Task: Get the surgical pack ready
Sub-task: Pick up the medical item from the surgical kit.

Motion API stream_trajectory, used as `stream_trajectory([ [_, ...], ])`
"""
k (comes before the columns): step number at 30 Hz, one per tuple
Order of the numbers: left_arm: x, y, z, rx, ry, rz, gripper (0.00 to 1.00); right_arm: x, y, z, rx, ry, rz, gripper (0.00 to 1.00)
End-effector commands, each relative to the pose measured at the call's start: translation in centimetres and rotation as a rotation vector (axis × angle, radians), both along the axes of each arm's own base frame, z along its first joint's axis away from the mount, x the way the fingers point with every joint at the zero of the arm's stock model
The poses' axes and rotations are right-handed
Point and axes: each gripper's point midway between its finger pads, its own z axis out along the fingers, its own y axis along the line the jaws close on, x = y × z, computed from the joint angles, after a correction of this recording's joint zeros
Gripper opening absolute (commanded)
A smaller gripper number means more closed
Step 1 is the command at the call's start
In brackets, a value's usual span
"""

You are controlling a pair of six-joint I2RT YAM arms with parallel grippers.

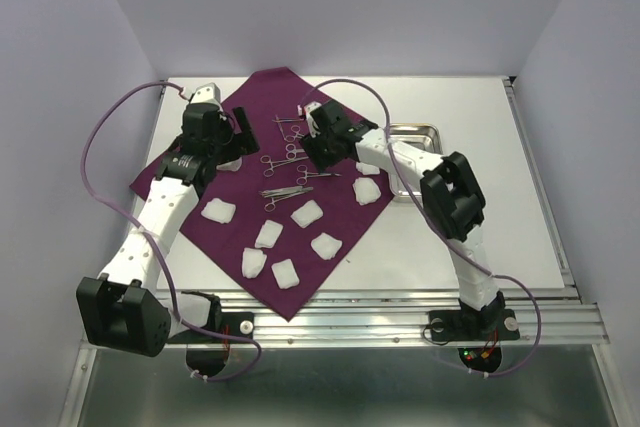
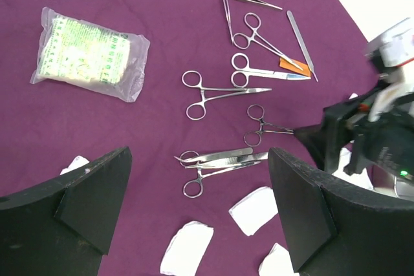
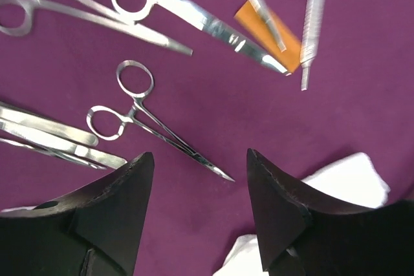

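The surgical pack, a large maroon cloth [image 1: 268,95], lies spread in a diamond shape on the table. Several steel instruments [image 1: 286,162] lie on its middle, and several white gauze pads [image 1: 307,213] on its near half. My left gripper [image 1: 240,130] is open and empty above the cloth's left part. In the left wrist view [image 2: 199,159] it hangs over tweezers and a clamp [image 2: 217,158]. My right gripper [image 1: 312,150] is open and empty, low over the instruments. In the right wrist view [image 3: 200,159] the tip of a small clamp [image 3: 155,127] lies between its fingers.
A sealed gauze packet [image 2: 87,53] lies on the cloth at the left. Scissors [image 3: 194,24], a scalpel [image 3: 314,24] and an orange piece [image 3: 284,46] lie at the far side. A steel tray [image 1: 432,133] stands right of the cloth, behind the right arm.
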Motion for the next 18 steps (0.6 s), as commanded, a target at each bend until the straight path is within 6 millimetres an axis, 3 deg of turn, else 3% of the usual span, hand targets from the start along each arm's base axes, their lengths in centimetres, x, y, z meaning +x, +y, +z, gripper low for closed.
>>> stream_trajectory([
  [1,-0.4,0.5,0.4,0.003,-0.018,0.004,0.99,0.1,1.0,0.6,-0.017,0.004,0.131,0.64],
  [5,-0.4,0.3,0.5,-0.002,-0.021,-0.013,0.99,-0.4,0.9,-1.8,-0.068,0.064,0.181,0.63],
  [18,-0.4,0.3,-0.3,0.004,-0.003,-0.018,0.99,-0.6,1.7,-5.4,-0.072,0.129,0.207,0.54],
])
